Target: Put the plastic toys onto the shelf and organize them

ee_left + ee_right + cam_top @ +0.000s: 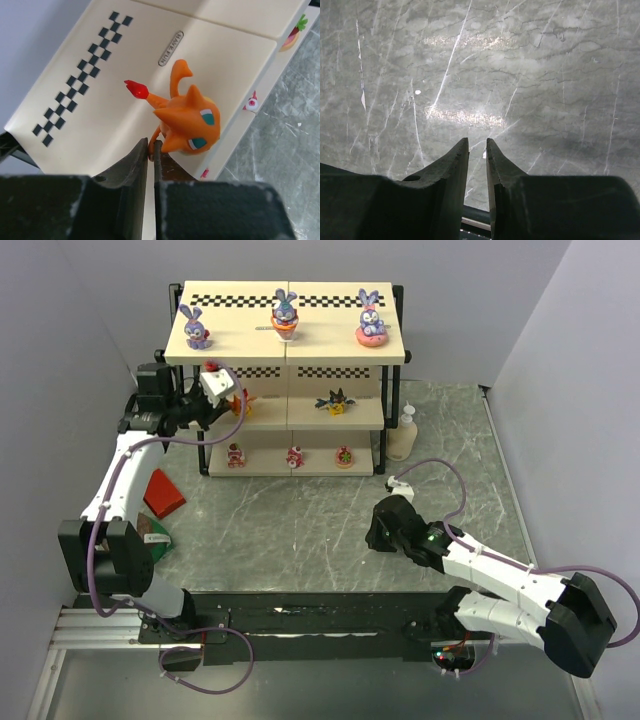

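Black fingers of the left tool (151, 144) are clamped on a thin limb of the orange spiky creature (187, 125), so its body can be seated on the shelf (90, 120), at the left end of the middle board. Right tool (477, 142) is held clear over the bench (530, 75), narrowly parted and empty.

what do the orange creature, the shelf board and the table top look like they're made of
Orange creature: moulded plastic, it seems; smooth with a soft sheen and painted eyes.
Shelf board: cream and matt, maybe laminated wood or plastic, unclear which.
Table: grey, veined and glossy with light glare; marble or a marble-look sheet.
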